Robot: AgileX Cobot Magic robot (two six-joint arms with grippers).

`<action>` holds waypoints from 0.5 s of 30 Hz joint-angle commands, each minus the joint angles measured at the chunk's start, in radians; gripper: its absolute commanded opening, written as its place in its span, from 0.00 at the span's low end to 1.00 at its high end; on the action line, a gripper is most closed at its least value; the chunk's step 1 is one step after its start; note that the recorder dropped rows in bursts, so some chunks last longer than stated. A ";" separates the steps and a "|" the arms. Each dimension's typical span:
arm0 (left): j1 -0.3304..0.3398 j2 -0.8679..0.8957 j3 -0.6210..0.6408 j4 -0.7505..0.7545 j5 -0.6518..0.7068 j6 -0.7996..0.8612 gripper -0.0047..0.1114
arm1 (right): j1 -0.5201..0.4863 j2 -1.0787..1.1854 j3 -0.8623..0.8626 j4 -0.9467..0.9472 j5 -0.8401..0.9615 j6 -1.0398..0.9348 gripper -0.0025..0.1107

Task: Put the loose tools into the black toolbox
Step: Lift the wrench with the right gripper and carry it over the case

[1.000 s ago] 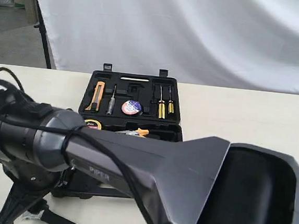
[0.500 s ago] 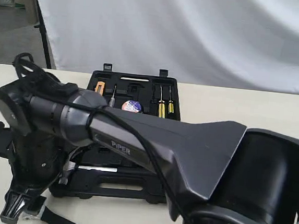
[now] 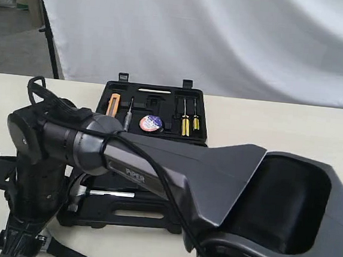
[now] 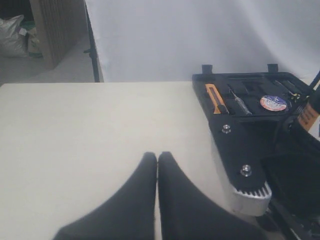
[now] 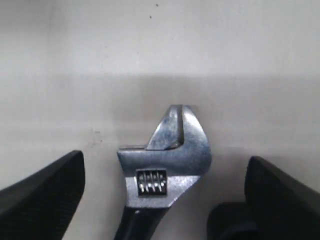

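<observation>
The black-handled adjustable wrench point(image 5: 167, 160) lies flat on the pale table, its silver head between the spread fingers point(image 5: 45, 185) of my open right gripper point(image 5: 165, 167), untouched. In the exterior view that gripper point(image 3: 20, 241) points down at the near left corner, over the wrench head. The black toolbox point(image 3: 153, 97) lies open behind it. The bluish tape roll point(image 3: 151, 123) sits in its far half. A steel shaft point(image 3: 113, 192), apparently the hammer's, lies in the near half, mostly in plain view. My left gripper point(image 4: 157, 157) is shut and empty above bare table.
The right arm point(image 3: 173, 177) crosses the whole near side of the toolbox. An orange utility knife point(image 3: 113, 103) and two yellow-handled screwdrivers point(image 3: 185, 125) sit in the far half. A white backdrop hangs behind the table. The right gripper's body point(image 4: 240, 155) stands close beside my left gripper.
The right arm's wrist has turned downward, uncovering the steel shaft in the toolbox's near half. Its gripper has sunk slightly over the wrench.
</observation>
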 commanded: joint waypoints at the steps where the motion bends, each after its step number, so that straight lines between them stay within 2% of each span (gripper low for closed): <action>1: -0.009 -0.003 0.002 -0.008 -0.001 0.000 0.05 | -0.001 0.035 -0.005 0.015 -0.038 -0.051 0.74; 4: -0.009 -0.003 0.002 -0.008 -0.001 0.000 0.05 | -0.001 0.057 -0.005 0.012 -0.010 -0.079 0.72; 6: -0.009 -0.003 0.002 -0.008 -0.001 0.000 0.05 | -0.001 0.064 -0.005 -0.001 0.019 -0.079 0.64; 13: -0.009 -0.003 0.002 -0.008 -0.001 0.000 0.05 | 0.009 0.064 -0.006 0.001 0.066 -0.073 0.02; 15: -0.009 -0.003 0.002 -0.008 -0.001 0.000 0.05 | 0.018 0.058 -0.006 0.003 0.090 -0.067 0.02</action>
